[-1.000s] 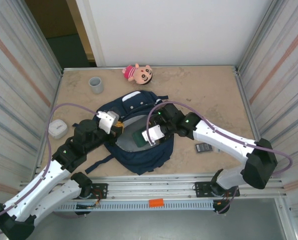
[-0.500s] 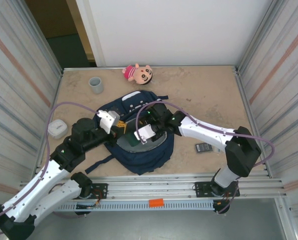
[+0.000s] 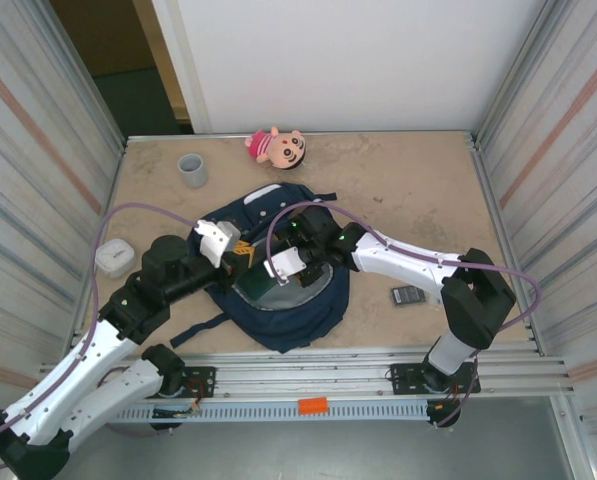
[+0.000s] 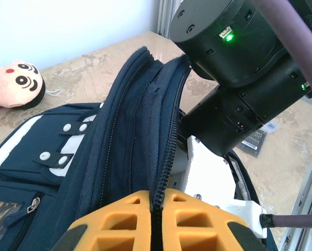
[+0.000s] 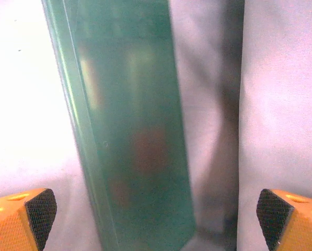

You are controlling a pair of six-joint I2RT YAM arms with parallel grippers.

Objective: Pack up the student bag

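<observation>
The student bag (image 3: pixel 288 315) lies flat in the middle of the table (image 3: pixel 418 190), between the two arms, with its main compartment gaping and pale grey lining (image 5: pixel 281 104) showing inside. At the bag's left rim, the left gripper (image 4: pixel 157 212) has its orange fingers (image 4: pixel 114 222) pressed together on the zipper edge, pinching the navy fabric and lifting that rim up. The right gripper (image 5: pixel 157 209) reaches down into the same opening from the bag's right side with its jaws spread wide. A translucent green flat case (image 5: pixel 129 130) stands against the lining between the two fingertips, touching neither. Beyond the bag's far end, near the back wall, lies a pink plush doll (image 3: pixel 276 147). A grey cup (image 3: pixel 192 170) stands upright off the bag's far-left corner. A small white box (image 3: pixel 116 258) sits well to the bag's left, past the left arm. A small dark flat device (image 3: pixel 410 296) lies to the bag's right, just beside the right arm.
</observation>
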